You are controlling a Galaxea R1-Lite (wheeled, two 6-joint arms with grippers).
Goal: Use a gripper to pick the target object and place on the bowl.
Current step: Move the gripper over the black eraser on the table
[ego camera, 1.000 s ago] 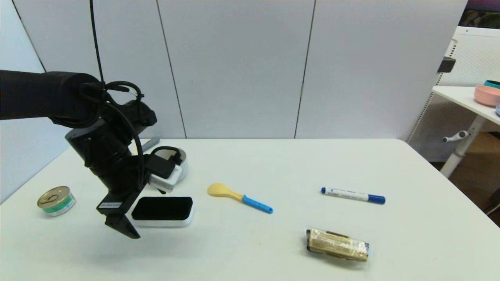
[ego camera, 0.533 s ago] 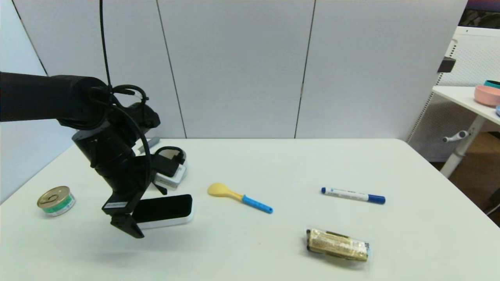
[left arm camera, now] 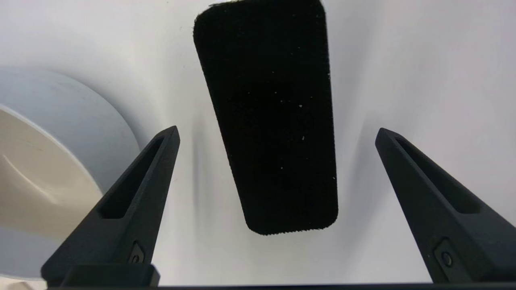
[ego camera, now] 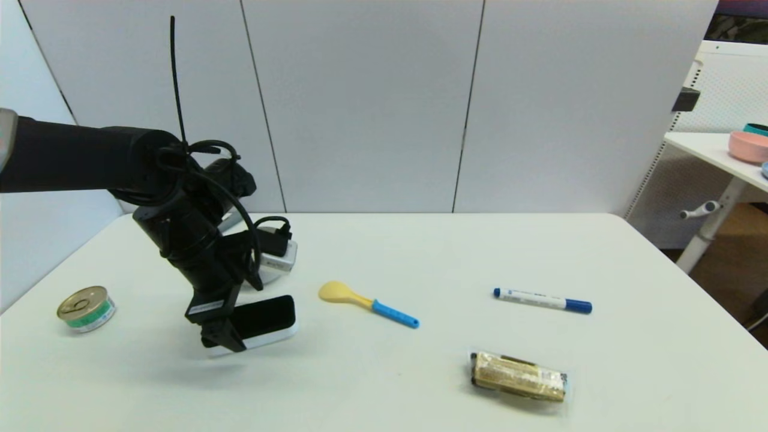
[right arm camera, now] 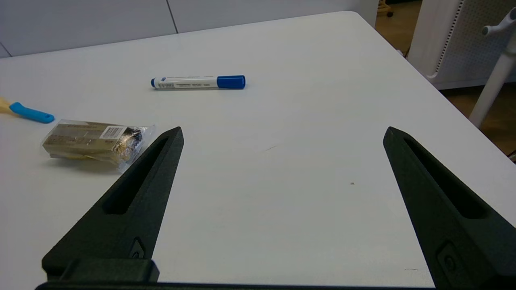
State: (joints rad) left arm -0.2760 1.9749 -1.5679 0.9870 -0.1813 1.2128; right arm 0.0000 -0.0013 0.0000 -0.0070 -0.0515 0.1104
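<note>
The target object (ego camera: pixel 267 317), a flat block with a black felt top on a white base, lies on the white table (ego camera: pixel 420 252) at the left. My left gripper (ego camera: pixel 225 339) is open and hangs just above the block's left end, covering that end in the head view. In the left wrist view the gripper (left arm camera: pixel 277 129) has one finger on each side of the block (left arm camera: pixel 270 112), clear of both long edges. The off-white bowl (left arm camera: pixel 40 161) with its beige inside stands right beside the block. In the head view it is mostly hidden behind the wrist. My right gripper (right arm camera: pixel 283 129) is open and empty above bare table.
A small tin can (ego camera: pixel 87 308) stands at the far left. A yellow spoon with a blue handle (ego camera: pixel 366 303), a blue marker (ego camera: pixel 543 300) and a wrapped brown snack bar (ego camera: pixel 519 377) lie to the right. A pink bowl (ego camera: pixel 747 146) sits on a side table.
My left arm has swung to the right and the gripper has come over the block's left end. The block has turned a little, its left end toward the front, and the other objects have not moved.
</note>
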